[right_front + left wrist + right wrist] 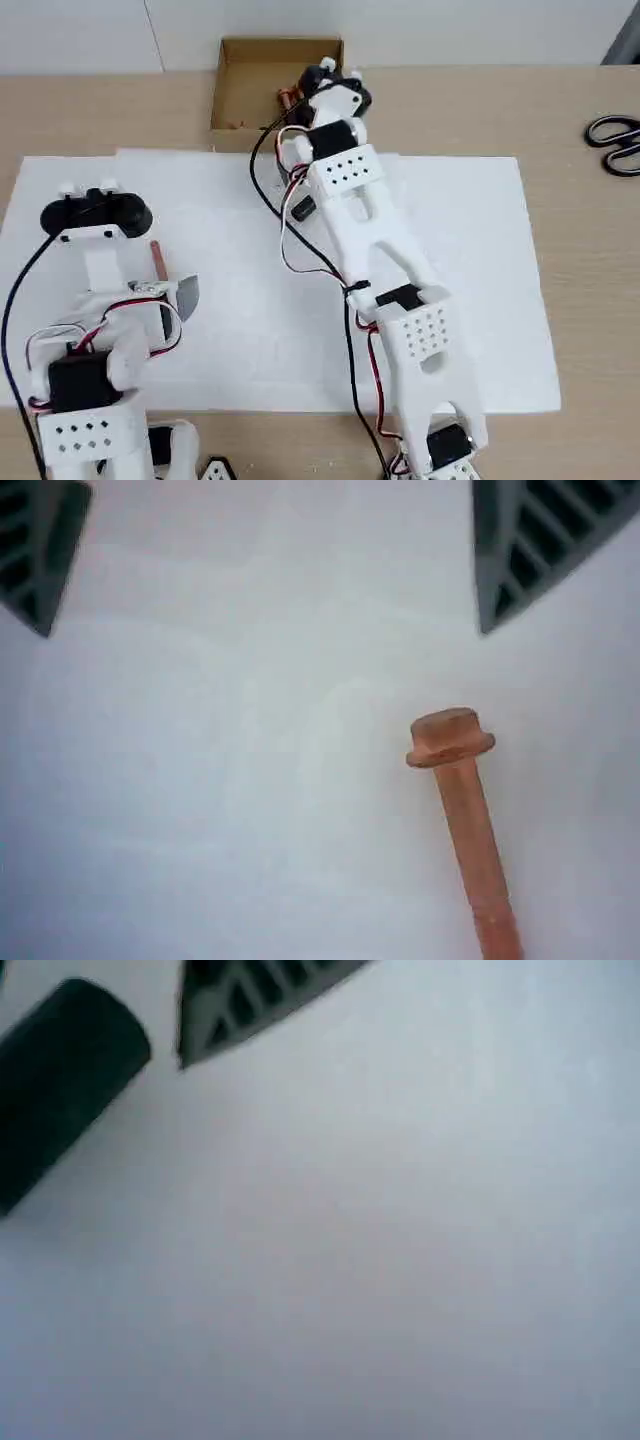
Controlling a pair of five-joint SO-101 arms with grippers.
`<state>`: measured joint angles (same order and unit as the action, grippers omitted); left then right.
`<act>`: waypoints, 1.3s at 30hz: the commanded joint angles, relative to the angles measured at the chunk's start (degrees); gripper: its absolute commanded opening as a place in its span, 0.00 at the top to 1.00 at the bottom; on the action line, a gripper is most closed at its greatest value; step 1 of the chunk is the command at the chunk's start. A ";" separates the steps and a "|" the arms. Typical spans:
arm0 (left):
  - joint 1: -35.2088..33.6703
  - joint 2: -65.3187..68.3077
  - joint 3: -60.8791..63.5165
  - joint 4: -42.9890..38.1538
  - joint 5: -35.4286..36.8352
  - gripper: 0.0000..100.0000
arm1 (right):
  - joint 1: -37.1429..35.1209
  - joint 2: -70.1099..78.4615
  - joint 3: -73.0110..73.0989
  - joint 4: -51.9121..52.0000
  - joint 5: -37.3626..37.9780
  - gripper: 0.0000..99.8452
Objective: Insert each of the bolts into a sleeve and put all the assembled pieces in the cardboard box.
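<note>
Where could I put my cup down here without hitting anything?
Bare: the white sheet from the outstretched arm toward the scissors, and its middle between both arms. Crowded: around the cardboard box and beside the bolt.

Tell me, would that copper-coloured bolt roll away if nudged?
The bolt probably rolls in an arc, since its flanged head is wider than the round shank. It looks like solid metal, so likely stiff and heavy for its size.

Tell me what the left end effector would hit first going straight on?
Probably the white sheet, just beside the bolt. The left end effector is open and points down at bare sheet, though depth is hard to judge.
</note>
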<state>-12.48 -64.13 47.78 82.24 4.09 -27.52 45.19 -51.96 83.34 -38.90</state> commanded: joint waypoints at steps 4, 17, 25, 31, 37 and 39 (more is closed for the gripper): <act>0.00 -0.44 -0.48 -0.62 -0.26 0.74 | -0.75 1.80 -0.35 -1.80 -0.70 0.88; 0.00 -0.44 -0.40 -0.62 -0.26 0.74 | -0.57 6.20 -0.35 -3.82 -0.62 0.88; 0.00 -0.44 -0.40 -0.62 -0.26 0.74 | 1.01 8.48 -0.35 -4.97 -0.44 0.88; 0.00 -0.44 -0.40 -0.62 -0.26 0.74 | 2.24 9.36 -0.35 -4.35 1.49 0.88; 0.00 -0.44 -0.40 -0.70 -0.26 0.74 | 2.51 8.22 -0.35 -3.12 2.11 0.99; 0.00 -0.44 -0.40 -0.70 -0.26 0.74 | 2.51 5.76 -0.35 -0.84 2.11 0.99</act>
<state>-12.48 -64.13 47.78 82.24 4.09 -26.90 54.42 -52.13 80.00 -37.41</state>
